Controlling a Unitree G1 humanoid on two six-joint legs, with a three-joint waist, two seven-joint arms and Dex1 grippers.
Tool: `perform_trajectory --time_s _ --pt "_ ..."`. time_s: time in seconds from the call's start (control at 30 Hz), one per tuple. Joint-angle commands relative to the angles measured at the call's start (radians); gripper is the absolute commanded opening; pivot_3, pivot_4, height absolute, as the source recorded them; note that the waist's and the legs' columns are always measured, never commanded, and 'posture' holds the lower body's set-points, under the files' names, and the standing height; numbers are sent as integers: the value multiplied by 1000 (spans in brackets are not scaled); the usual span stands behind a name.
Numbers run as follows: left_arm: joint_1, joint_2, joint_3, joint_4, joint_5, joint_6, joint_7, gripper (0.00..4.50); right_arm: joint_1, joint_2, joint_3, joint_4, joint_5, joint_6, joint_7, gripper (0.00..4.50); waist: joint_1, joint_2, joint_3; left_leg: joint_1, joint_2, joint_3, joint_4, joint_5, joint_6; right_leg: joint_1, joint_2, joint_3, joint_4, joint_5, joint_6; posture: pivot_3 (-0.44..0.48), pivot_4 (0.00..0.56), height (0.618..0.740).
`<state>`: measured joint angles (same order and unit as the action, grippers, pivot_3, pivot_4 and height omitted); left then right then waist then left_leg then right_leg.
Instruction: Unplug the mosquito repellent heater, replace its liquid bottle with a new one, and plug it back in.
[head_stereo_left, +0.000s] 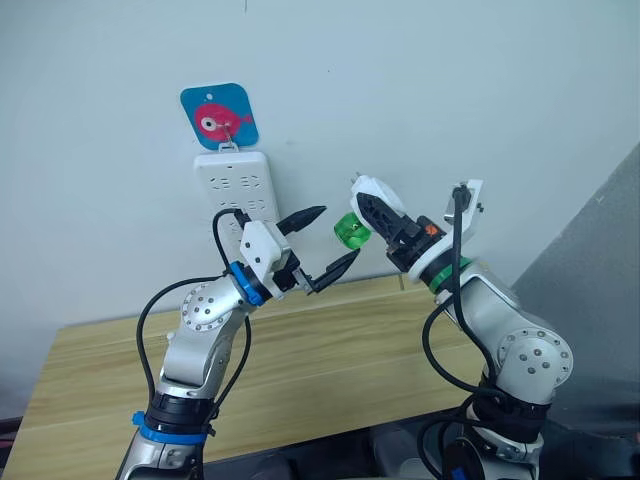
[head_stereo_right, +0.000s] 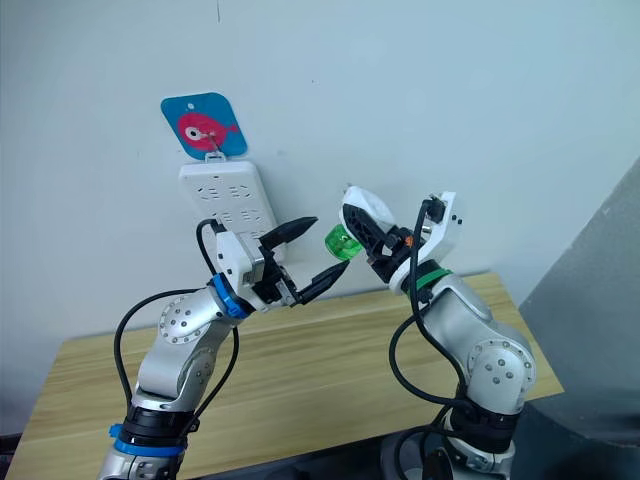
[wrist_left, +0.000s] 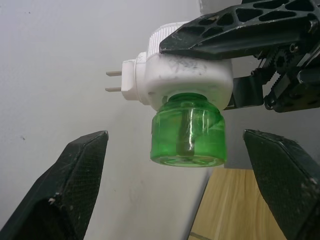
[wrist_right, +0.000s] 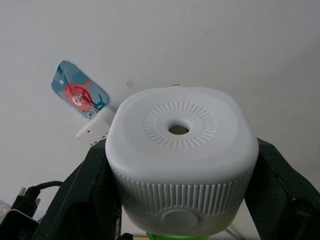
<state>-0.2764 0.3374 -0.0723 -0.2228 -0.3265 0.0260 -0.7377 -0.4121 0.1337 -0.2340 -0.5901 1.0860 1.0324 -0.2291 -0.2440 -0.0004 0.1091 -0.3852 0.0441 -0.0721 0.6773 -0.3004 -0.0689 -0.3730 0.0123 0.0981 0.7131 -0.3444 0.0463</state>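
1. Behind your arms is a pale wall with a white power strip (head_stereo_left: 233, 190) hanging above the wooden surface (head_stereo_left: 320, 370).
2. Your right fingers (wrist_right: 75, 200) squeeze the heater (wrist_right: 181, 155), held up in the air, already unplugged.
3. Your left fingers (wrist_left: 70, 190) are wide open and hold nothing, one on each side of the green bottle (wrist_left: 189, 132).
4. Close them gently on the bottle, then twist it off.
5. The heater is white and round-edged, with two prongs (wrist_left: 114, 81).
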Motion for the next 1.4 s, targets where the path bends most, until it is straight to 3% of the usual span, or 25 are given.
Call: perform_trajectory --time_s 0.03,0.4,1.07,1.17,1.33,1.4 --pt "-13 -10 -9 -11 -2 -27 -8 4500 -22 0 -1 -11 89 -42 -49 3006 -4 0 0 0 0 0 0 0 0 0 0 0 0 0 0 -218 29 740" --pt "-36 -30 -19 10 -13 -25 -16 4500 -16 -76 37 15 270 -120 -157 3006 -6 0 -5 0 0 0 0 0 1 0 0 0 0 0 0 -218 30 740" --pt "-55 -60 -22 26 -12 -27 -10 4500 9 -185 143 22 348 -250 -197 3006 -5 0 -9 0 0 0 1 1 2 1 0 0 0 0 0 -218 31 740" --pt "-55 -63 -22 21 -17 -22 -9 3959 12 -195 152 21 352 -263 -197 3006 -5 0 -9 0 0 0 1 1 2 1 0 0 0 0 0 -217 32 740" --pt "-54 -62 -23 16 -20 -11 -6 2379 16 -208 166 21 358 -282 -201 3006 -5 0 -10 0 0 0 1 1 2 1 0 0 0 0 0 -216 32 740" --pt "-55 -63 -24 13 -18 -7 -3 2263 17 -213 171 20 364 -288 -202 3006 -5 0 -10 0 0 0 1 1 2 1 0 0 0 0 0 -216 32 740"
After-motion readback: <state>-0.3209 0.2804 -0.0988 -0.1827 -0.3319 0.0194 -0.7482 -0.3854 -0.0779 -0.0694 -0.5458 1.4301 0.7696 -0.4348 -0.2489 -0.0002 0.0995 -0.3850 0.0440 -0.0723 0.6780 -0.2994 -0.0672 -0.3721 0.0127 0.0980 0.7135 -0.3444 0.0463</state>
